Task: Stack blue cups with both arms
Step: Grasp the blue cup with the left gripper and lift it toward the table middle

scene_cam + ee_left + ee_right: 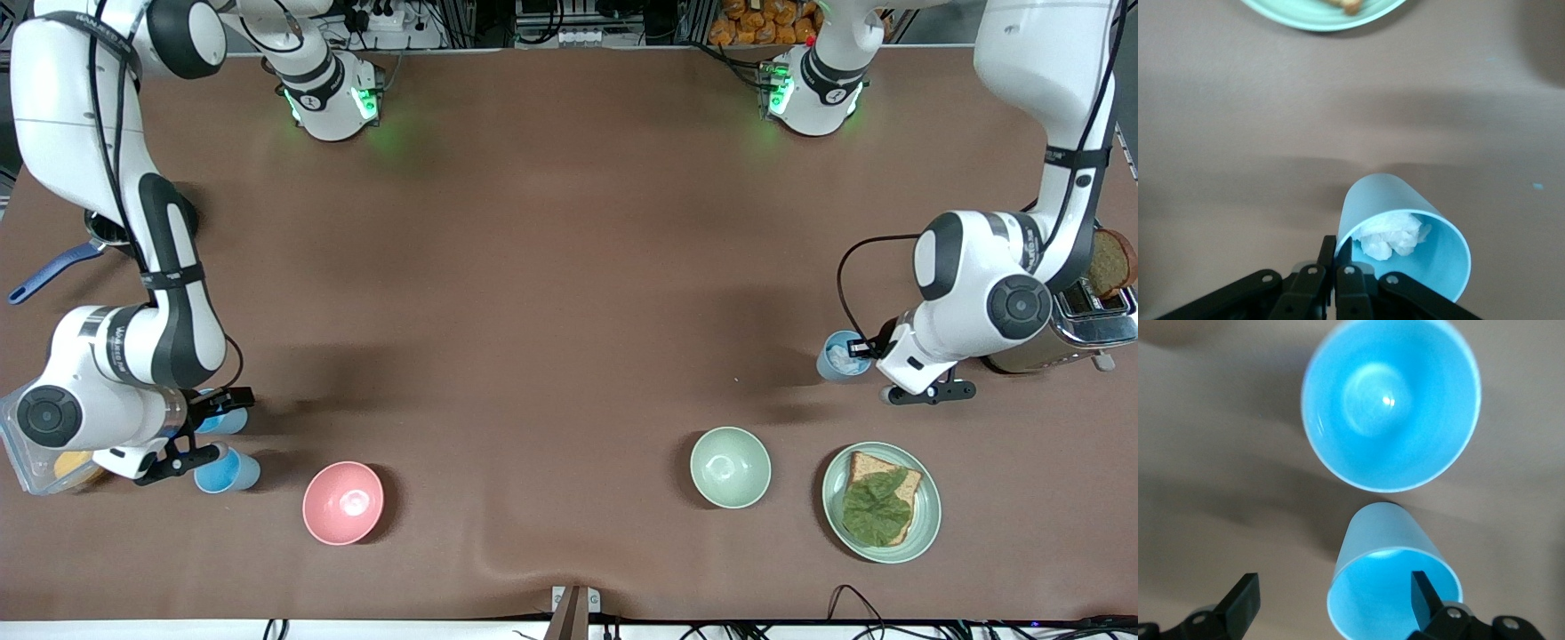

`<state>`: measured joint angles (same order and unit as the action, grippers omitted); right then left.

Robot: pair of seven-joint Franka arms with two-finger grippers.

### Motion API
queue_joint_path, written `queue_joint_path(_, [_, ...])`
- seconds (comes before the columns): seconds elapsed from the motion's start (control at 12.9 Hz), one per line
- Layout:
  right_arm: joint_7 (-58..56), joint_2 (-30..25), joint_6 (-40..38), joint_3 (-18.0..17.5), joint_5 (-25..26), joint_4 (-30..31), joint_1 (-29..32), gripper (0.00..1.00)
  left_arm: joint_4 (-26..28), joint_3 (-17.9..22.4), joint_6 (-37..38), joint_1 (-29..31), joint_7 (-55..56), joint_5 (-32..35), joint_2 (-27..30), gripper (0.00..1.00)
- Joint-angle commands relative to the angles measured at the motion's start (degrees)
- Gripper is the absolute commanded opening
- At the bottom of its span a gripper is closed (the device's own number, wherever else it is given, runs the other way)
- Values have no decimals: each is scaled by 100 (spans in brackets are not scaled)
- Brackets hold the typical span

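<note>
My left end effector point(1331, 263) is pinched onto the pale cup point(838, 355) at its 3 o'clock rim; lift straight. My right end effector point(1331, 600) is wide, one finger inside a blue cup point(1395, 587): close gently.

The front view looks down from high over the table's point(551, 267) near edge toward both arm bases, while each wrist view looks steeply down at close range on blue cups also seen at the table's two ends: the left wrist's point(1405, 227), the right wrist's point(1391, 407)
</note>
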<state>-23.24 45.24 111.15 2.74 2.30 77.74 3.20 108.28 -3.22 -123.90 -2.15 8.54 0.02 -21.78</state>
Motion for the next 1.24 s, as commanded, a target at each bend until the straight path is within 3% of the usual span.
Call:
queue_joint_path(0.0, [-110, 72, 29, -28, -195, 5, 119, 100, 70, -328, 270, 39, -2, -309, 454, 0])
queue_joint_path(0.15, [-110, 81, 21, -28, -195, 31, 128, 100, 27, -626, 428, 48, 85, -580, 578, 0])
queue_joint_path(0.23, [-110, 81, 12, -28, -186, 31, 102, 74, 35, -836, 507, 48, 234, -773, 622, 0])
queue_joint_path(0.31, [-119, 81, 3, -28, -186, 40, 93, 1, 61, -1108, 542, 4, 488, -836, 683, 0])
queue_joint_path(0.54, [-137, 81, 12, -28, -195, 49, 119, 0, -8, -1830, 429, -136, 1866, -828, 605, 0])
queue_joint_path(0.93, [-119, -67, -58, -54, -195, 22, 14, 0, -272, -1858, 349, -1068, 3713, -557, 323, 0])
queue_joint_path(1.16, [-23, -550, -926, -71, -195, -118, -328, 0, -290, -1858, 376, -1542, 4259, -512, 323, 0])
